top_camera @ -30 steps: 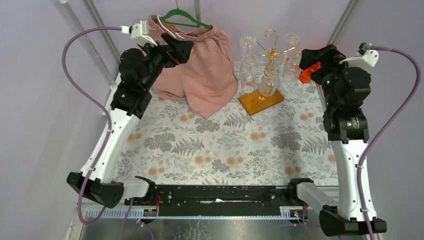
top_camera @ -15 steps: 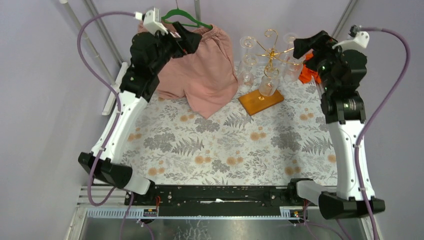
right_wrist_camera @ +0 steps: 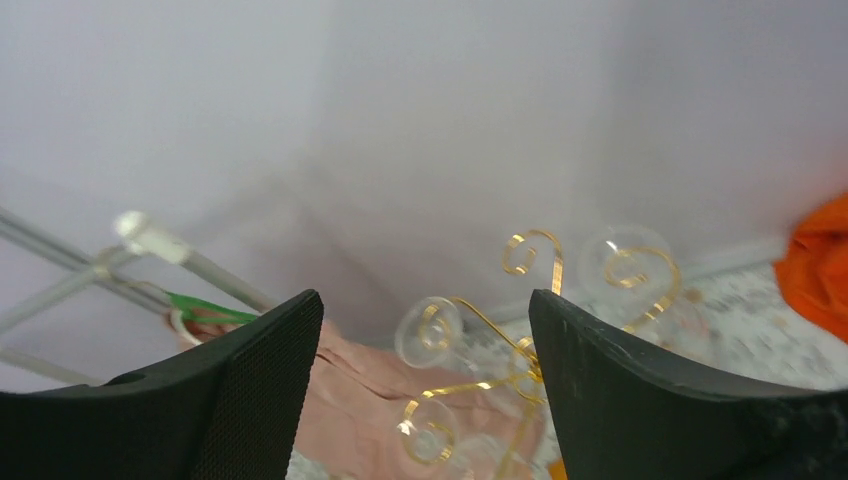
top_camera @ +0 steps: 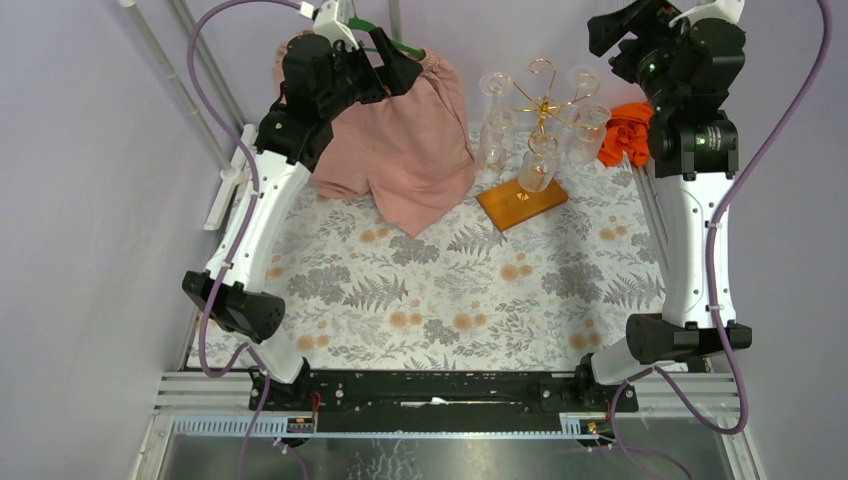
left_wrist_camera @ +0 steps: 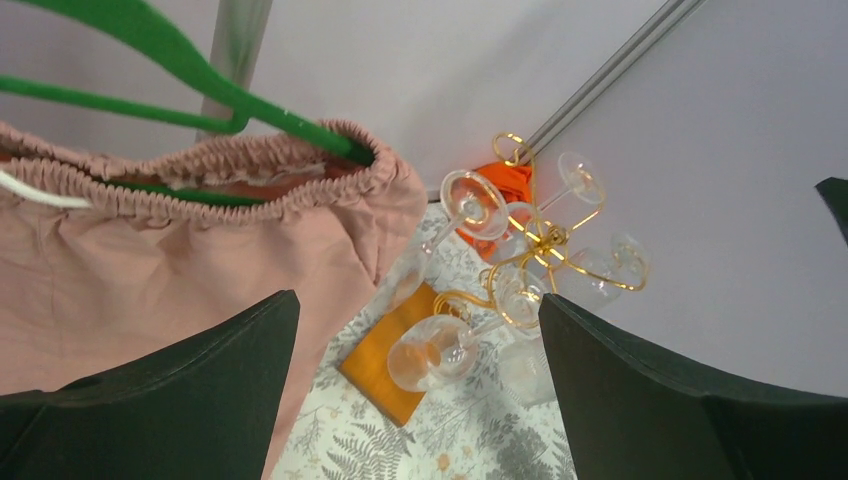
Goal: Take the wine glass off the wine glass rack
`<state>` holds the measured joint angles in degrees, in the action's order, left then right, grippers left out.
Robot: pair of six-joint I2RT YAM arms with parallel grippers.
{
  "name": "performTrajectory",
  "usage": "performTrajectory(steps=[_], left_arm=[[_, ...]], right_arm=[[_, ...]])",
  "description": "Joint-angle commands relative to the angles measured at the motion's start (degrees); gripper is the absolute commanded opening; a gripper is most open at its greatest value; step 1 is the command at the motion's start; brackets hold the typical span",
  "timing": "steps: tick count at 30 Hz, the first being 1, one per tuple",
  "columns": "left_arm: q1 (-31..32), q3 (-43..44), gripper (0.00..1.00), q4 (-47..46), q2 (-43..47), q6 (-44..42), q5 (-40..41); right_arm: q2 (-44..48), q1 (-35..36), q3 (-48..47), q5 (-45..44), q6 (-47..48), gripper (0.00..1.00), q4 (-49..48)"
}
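Observation:
The wine glass rack [top_camera: 543, 100] is a gold wire stand with curled arms on an orange-brown wooden base [top_camera: 521, 203], at the back of the table. Several clear wine glasses hang upside down from it, one at the front [top_camera: 538, 162]. My left gripper [top_camera: 408, 68] is open and empty, high up left of the rack, over the pink shorts. Its wrist view shows the rack [left_wrist_camera: 540, 250] and the front glass [left_wrist_camera: 435, 355] between its fingers [left_wrist_camera: 150, 400]. My right gripper [top_camera: 600, 35] is open and empty, high up right of the rack [right_wrist_camera: 520, 340].
Pink shorts [top_camera: 400, 150] hang on a green hanger [top_camera: 385, 38] left of the rack, close to the leftmost glass [top_camera: 494, 120]. An orange cloth [top_camera: 628, 130] lies right of the rack. Purple walls and metal poles close the back.
Both arms have stretched toward the back. The right gripper lifted up off the orange cloth's side; the left moved back and right over the shorts. The rack and glasses have not moved.

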<state>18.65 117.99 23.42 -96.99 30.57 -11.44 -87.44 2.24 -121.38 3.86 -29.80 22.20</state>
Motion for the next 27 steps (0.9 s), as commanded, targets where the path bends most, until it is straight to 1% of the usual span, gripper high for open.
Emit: performTrajectory(steps=[1,4,7,8,11,13,15,17,21,23,24,27], left_arm=[[0.0,-2.3,0.98,2.5,1.3,-1.1,0.8],[0.0,-8.2,0.99,1.8,4.7,-2.2,4.8],[0.0,-16.2,0.99,-1.5,8.4,-3.5,8.7],[0.0,-17.4,0.99,-1.9,8.7,-3.8,9.8],[-0.1,-15.0,0.99,-1.1,6.7,-4.4,10.4],[0.0,-13.1,0.99,-0.6,4.9,-4.1,9.4],[0.0,-13.2,0.99,-1.5,3.7,-2.9,8.7],[0.0,-13.3,0.99,-2.3,2.5,-2.1,7.3],[0.0,-12.5,0.99,-2.9,0.3,-2.2,5.9],[-0.1,-12.5,0.99,-2.8,0.1,-2.5,5.8],[-0.1,-12.7,0.99,-2.8,0.1,-2.6,5.7],[-0.3,-12.8,0.99,-2.8,0.4,-2.9,5.2]], right_arm=[[2.7,0.0,4.5,-8.4,1.7,0.81,7.7],[9.1,0.0,14.3,-15.0,3.4,0.80,5.3],[15.4,0.0,23.9,-17.3,3.3,0.80,0.4],[16.8,0.0,26.2,-17.9,3.0,0.80,-0.4],[19.5,0.0,32.9,-18.3,1.2,0.80,-2.4],[20.7,0.0,37.8,-18.0,0.0,0.80,-5.5],[21.5,0.0,41.6,-17.6,-0.9,0.80,-8.1],[22.0,-0.1,43.8,-16.8,-1.0,0.80,-10.4],[22.0,-0.4,44.9,-18.8,-1.4,0.79,-10.7],[22.9,-3.5,47.5,-16.3,-3.7,0.79,-12.2],[23.8,-7.0,49.7,-13.1,-6.1,0.75,-14.1],[27.2,-12.8,57.0,-3.3,-13.6,0.69,-21.5]])
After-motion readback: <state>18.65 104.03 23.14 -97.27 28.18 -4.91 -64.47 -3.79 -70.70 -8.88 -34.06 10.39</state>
